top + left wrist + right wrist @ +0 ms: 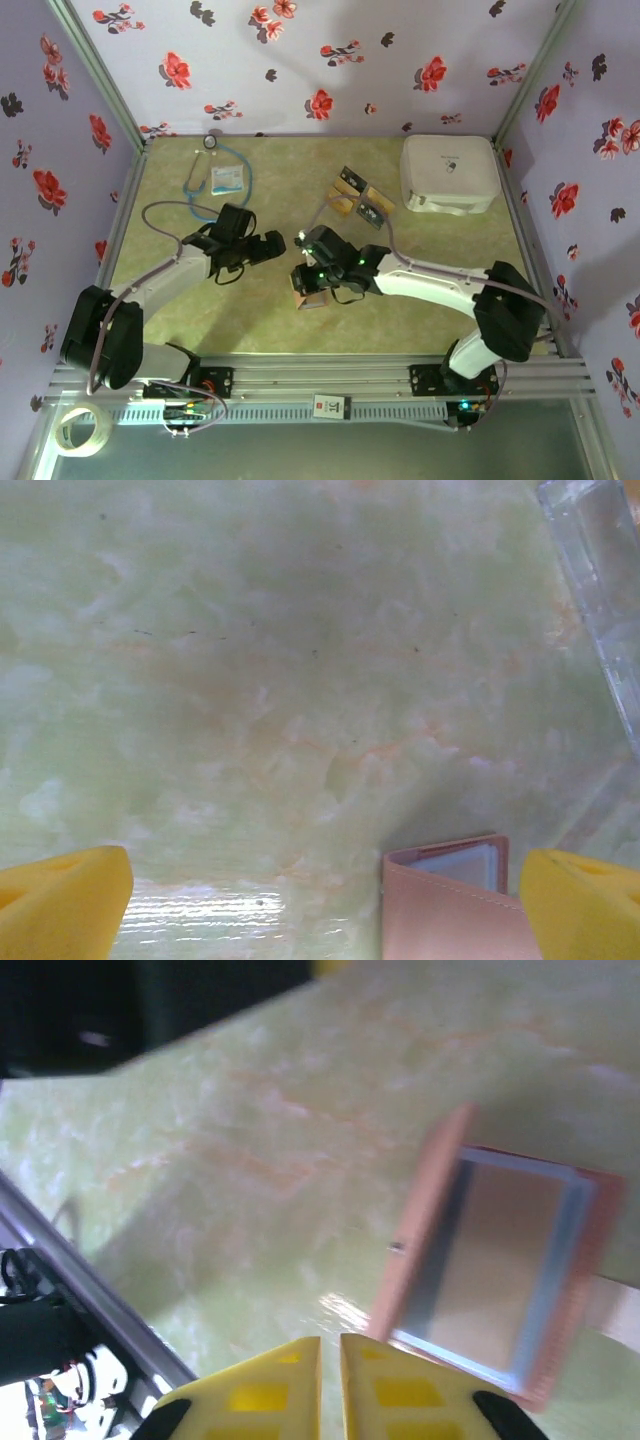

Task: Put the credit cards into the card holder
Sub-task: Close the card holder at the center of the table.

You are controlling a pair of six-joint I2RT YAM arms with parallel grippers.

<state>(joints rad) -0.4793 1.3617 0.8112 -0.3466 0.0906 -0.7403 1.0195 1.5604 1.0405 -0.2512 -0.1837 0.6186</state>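
The card holder lies open on the green table, reddish-brown outside with a grey-framed window and a tan face inside. My right gripper hovers well above its back left part, shut with nothing between the yellow fingers. My left gripper hangs to the left of the holder, wide open and empty. One corner of the holder shows between the left fingers in the left wrist view, close to the right one. Several credit cards, tan and black, lie in a loose pile further back.
A big white case stands at the back right. A stethoscope and a white-blue packet lie at the back left. A clear plastic edge shows at the upper right of the left wrist view. Floral walls enclose the table.
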